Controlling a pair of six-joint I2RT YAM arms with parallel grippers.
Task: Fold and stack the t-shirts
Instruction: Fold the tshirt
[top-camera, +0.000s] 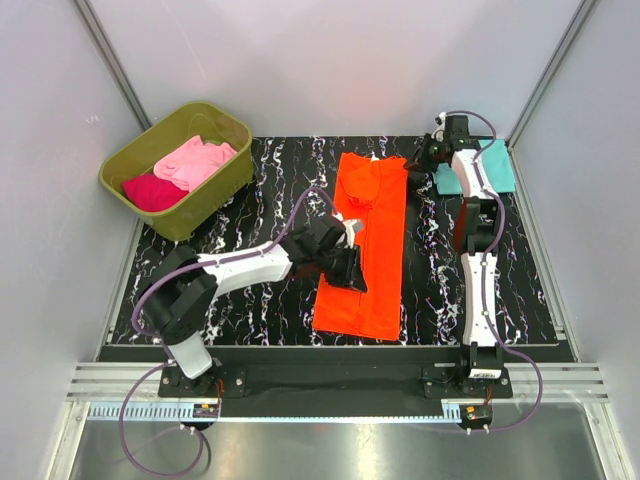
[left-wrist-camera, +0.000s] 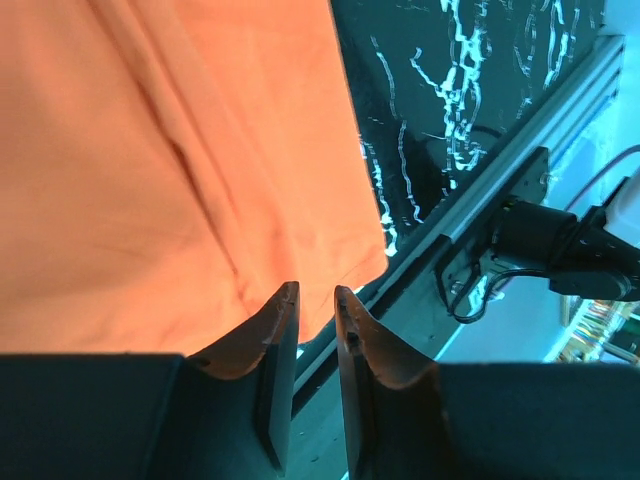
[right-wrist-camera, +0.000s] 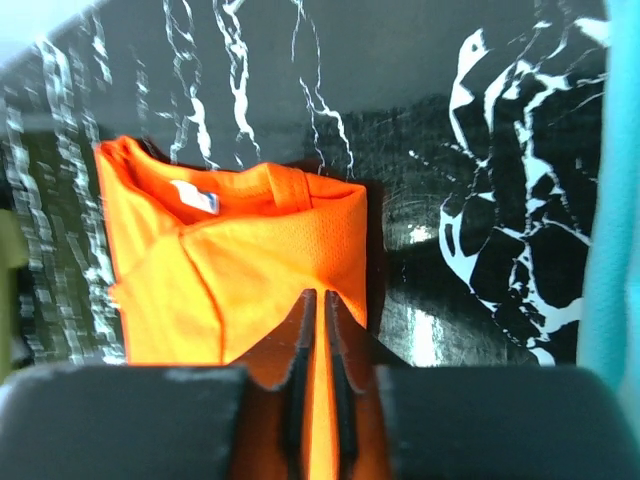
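Table (top-camera: 250, 290): orange t-shirt (top-camera: 365, 250) laid flat at centre, long axis near-to-far. Left gripper (left-wrist-camera: 315, 292) held at its left edge (nearer arm), jaws slightly parted, nothing gripped. Right gripper (right-wrist-camera: 320, 295) over collar end; hold on cloth cannot be told.

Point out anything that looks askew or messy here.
The orange t-shirt lies as a long strip, slightly slanted on the table, with cloth bunched near its collar end. The pink t-shirt and magenta t-shirt sit crumpled in the green tub. Nothing looks spilled or damaged.
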